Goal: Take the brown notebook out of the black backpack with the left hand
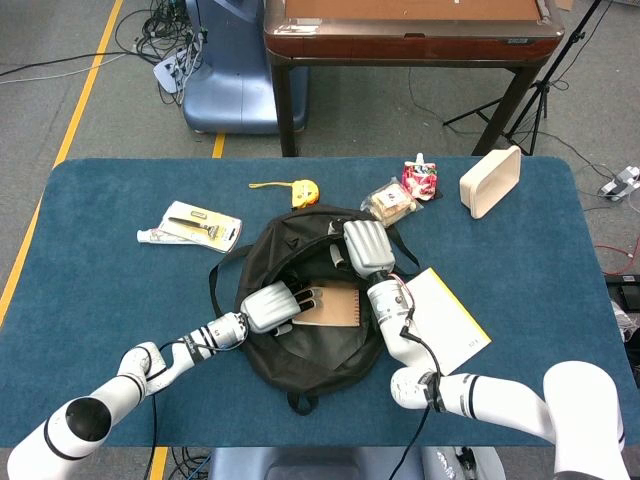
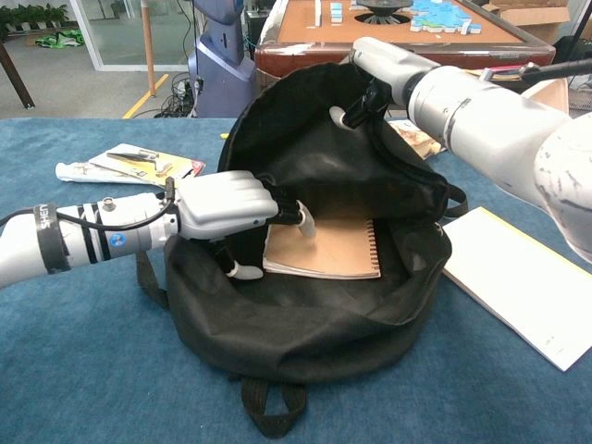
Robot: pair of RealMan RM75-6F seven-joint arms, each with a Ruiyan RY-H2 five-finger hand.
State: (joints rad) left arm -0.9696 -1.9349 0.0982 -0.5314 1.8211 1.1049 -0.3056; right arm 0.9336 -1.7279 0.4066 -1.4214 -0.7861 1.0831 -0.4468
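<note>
The black backpack lies open in the middle of the blue table. The brown spiral notebook lies flat inside it. My left hand reaches into the opening from the left. Its fingers lie spread over the notebook's left edge, one tip touching the cover. Its thumb hangs lower, just left of that edge, apart from the notebook. My right hand grips the backpack's upper flap and holds it raised.
A white booklet with a yellow edge lies right of the backpack. A razor pack is at the left. A yellow tape measure, snack packs and a beige box lie behind.
</note>
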